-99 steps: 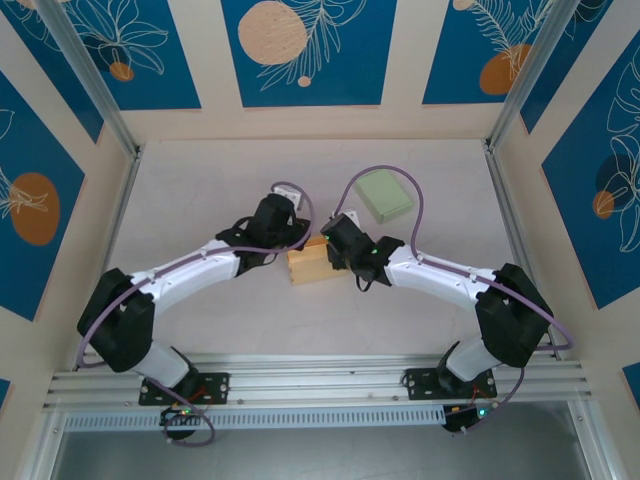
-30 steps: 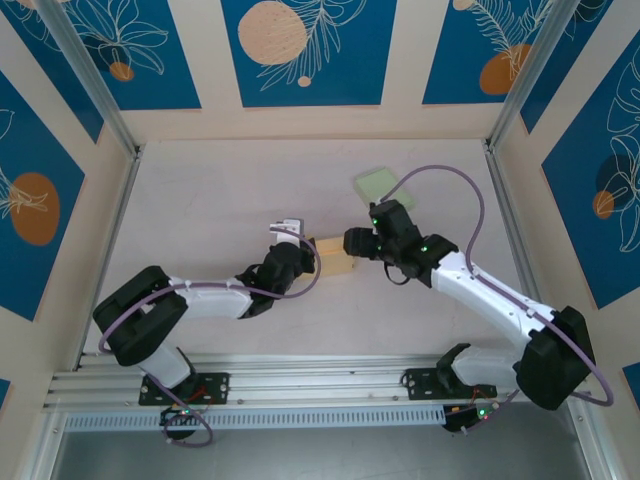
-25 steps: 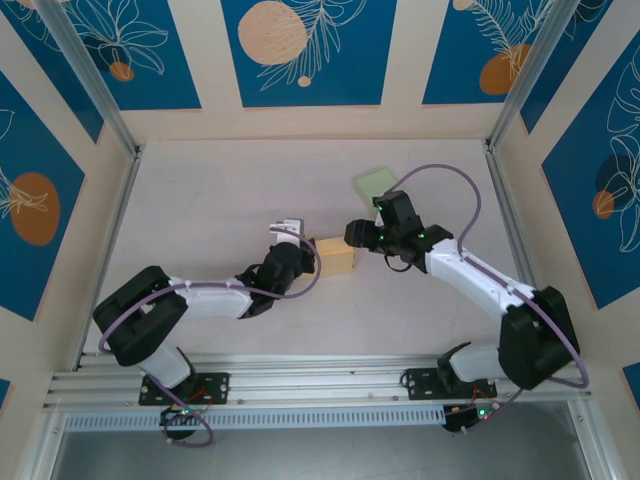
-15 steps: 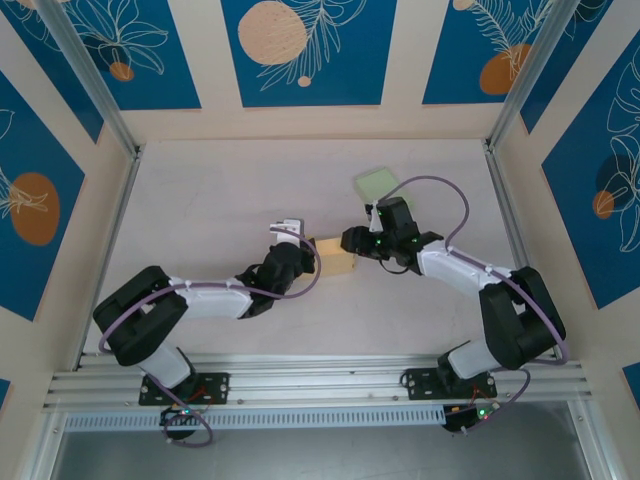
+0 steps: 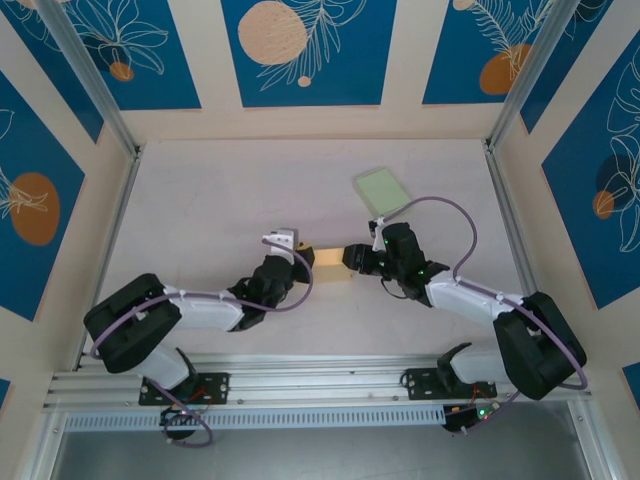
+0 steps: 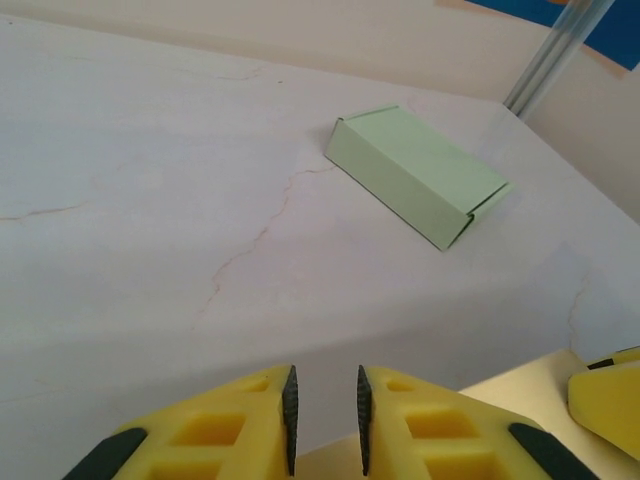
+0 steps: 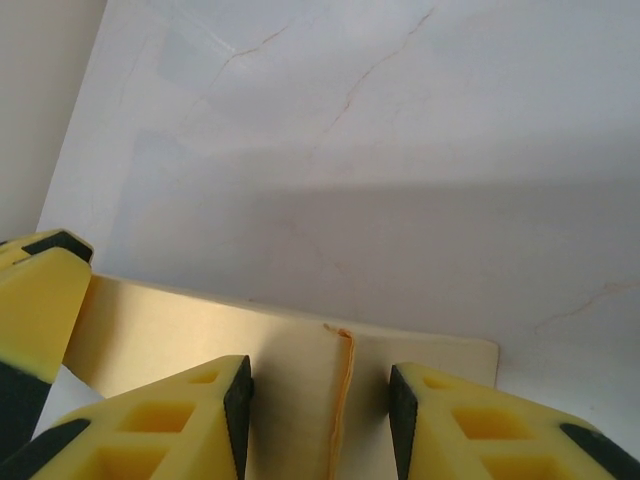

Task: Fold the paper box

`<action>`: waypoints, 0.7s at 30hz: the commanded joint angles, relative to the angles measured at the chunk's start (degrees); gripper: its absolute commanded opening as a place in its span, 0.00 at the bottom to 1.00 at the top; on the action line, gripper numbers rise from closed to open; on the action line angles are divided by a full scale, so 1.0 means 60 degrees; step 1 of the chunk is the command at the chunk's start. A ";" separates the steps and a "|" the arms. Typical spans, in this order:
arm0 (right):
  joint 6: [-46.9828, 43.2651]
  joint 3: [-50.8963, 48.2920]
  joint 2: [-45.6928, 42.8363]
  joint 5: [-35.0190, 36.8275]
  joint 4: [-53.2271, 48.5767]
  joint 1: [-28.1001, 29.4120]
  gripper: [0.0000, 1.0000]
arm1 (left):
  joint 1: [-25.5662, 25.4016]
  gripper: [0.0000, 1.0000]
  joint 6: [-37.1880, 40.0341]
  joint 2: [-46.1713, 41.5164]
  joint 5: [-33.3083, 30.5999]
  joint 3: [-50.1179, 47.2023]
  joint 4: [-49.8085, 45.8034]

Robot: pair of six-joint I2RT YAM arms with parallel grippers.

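Bracketing paper box (image 5: 332, 262) at tabletop (image 5: 200, 190) centre, your two arms meet it end-on: long axis runs left-right between them; left jaws narrow at its left end (whether pinching edge, cannot tell); right jaws half-open, astride top seam at right end, likely better placed for your next fold; green box (image 5: 381, 188) well apart behind.

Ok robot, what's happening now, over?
Left claw almost closed at edge of yellow box. Right claw open over it. Green box sits apart, not blocking.
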 commanded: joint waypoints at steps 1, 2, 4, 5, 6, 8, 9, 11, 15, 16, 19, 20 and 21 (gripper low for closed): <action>0.0081 -0.0794 -0.0005 0.0561 -0.1751 0.0294 0.43 | -0.0224 0.27 0.0072 0.0342 0.0689 -0.0942 -0.1431; 0.0163 -0.0842 -0.0124 0.0688 -0.1855 0.0344 0.44 | -0.0224 0.28 0.0134 0.0205 0.0734 -0.1071 -0.1348; 0.0256 -0.0808 -0.0341 0.0837 -0.2185 0.0366 0.47 | -0.0224 0.30 0.0318 -0.0327 0.0754 -0.1228 -0.1608; 0.0319 -0.0754 -0.0447 0.0953 -0.2432 0.0389 0.49 | -0.0224 0.32 0.0438 -0.0698 0.0715 -0.1275 -0.1929; 0.0330 -0.0660 -0.0552 0.1005 -0.2677 0.0395 0.50 | -0.0224 0.33 0.0580 -0.1133 0.0644 -0.1320 -0.2277; 0.0345 -0.0552 -0.0765 0.1072 -0.2988 0.0478 0.50 | -0.0224 0.36 0.0817 -0.1937 0.0543 -0.1450 -0.2780; 0.0400 -0.0494 -0.0869 0.1167 -0.3177 0.0543 0.51 | -0.0220 0.37 0.0862 -0.2366 0.0513 -0.1507 -0.3084; 0.0501 -0.0387 -0.1041 0.1386 -0.3501 0.0690 0.53 | -0.0214 0.37 0.0906 -0.3094 0.0575 -0.1572 -0.3654; 0.0691 -0.0272 -0.1332 0.1704 -0.3924 0.1052 0.53 | -0.0210 0.39 0.0609 -0.4240 0.0682 -0.2013 -0.4143; 0.0731 -0.0253 -0.1394 0.1825 -0.4036 0.1160 0.53 | -0.0221 0.39 0.0490 -0.4455 0.0690 -0.2175 -0.4157; 0.0755 -0.0312 -0.1470 0.2005 -0.4108 0.1283 0.53 | -0.0218 0.42 0.0092 -0.4944 0.0782 -0.2421 -0.4230; 0.0720 -0.0318 -0.1461 0.2064 -0.4094 0.1282 0.53 | -0.0216 0.47 -0.0101 -0.5142 0.0823 -0.2404 -0.4348; 0.0658 -0.0308 -0.1457 0.2093 -0.4097 0.1264 0.53 | -0.0210 0.52 -0.0258 -0.5310 0.0876 -0.2397 -0.4402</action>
